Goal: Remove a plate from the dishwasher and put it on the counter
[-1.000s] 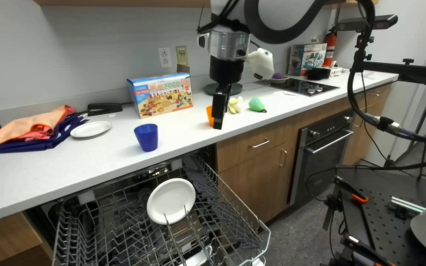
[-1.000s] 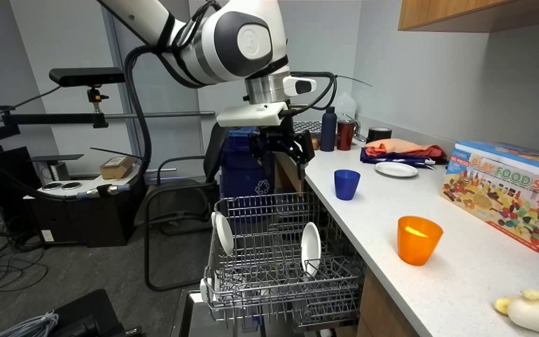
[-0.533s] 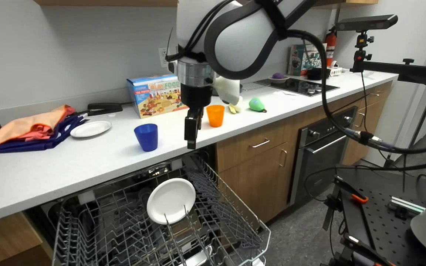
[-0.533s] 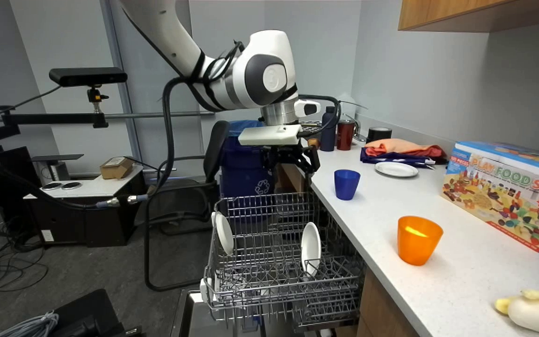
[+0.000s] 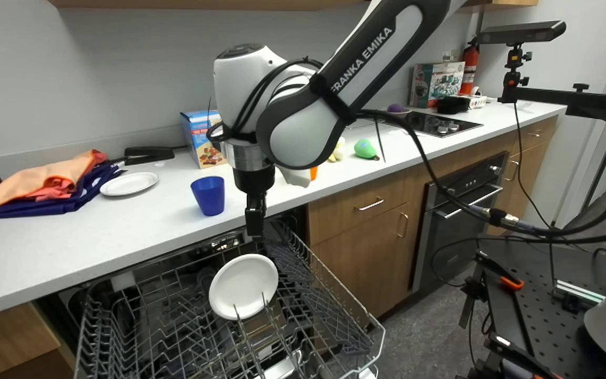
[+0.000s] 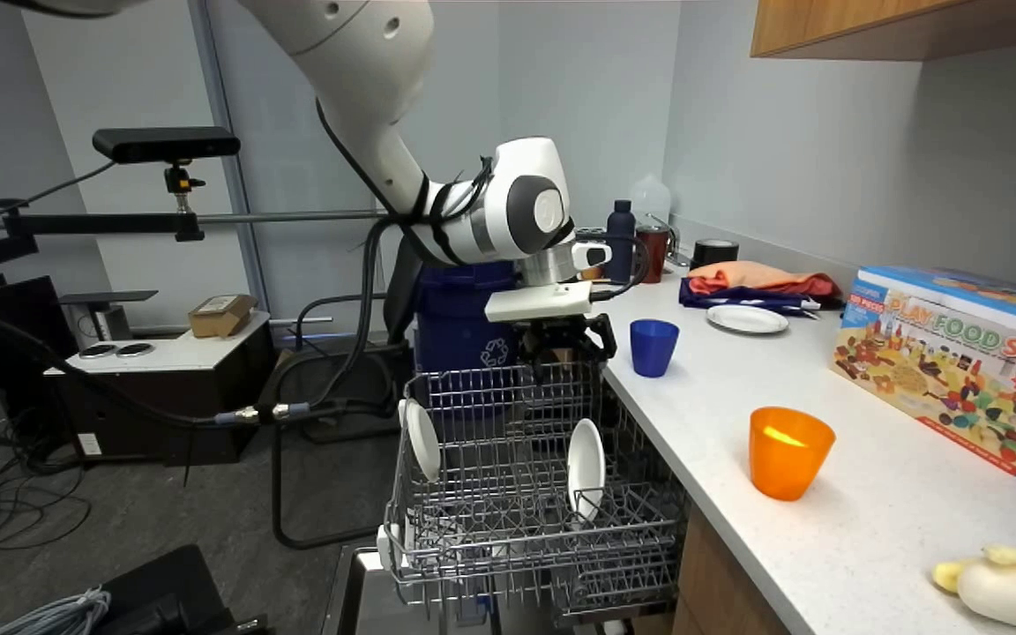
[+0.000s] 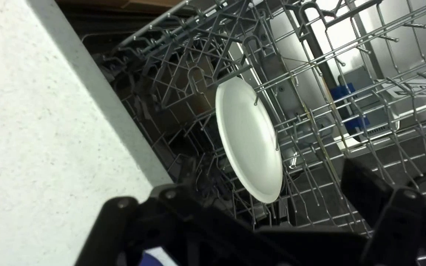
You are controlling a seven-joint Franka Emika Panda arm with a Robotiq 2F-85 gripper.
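Observation:
The white plate (image 5: 243, 287) stands tilted in the dishwasher's pulled-out wire rack (image 5: 380, 337). It shows nearly edge-on in an exterior view (image 6: 586, 472) and lies between the finger directions in the wrist view (image 7: 248, 136). A second white plate (image 6: 422, 441) stands at the rack's outer side. My gripper (image 5: 254, 226) is open and empty, above the rack and higher than the plate, not touching it. In the wrist view the gripper's fingers (image 7: 275, 181) are wide apart. The white counter (image 5: 98, 242) runs beside the rack; it also shows in the wrist view (image 7: 50, 147).
On the counter are a blue cup (image 5: 208, 196), an orange cup (image 6: 788, 454), a white plate (image 5: 129, 184), folded cloths (image 5: 45, 184) and a play food box (image 6: 949, 362). The counter edge (image 7: 98, 99) lies close beside the gripper. Wire tines surround the plate.
The arm has come down and, in an exterior view, moved left from over the counter by the orange cup to above the rack. The gripper stays open. The plates have not moved.

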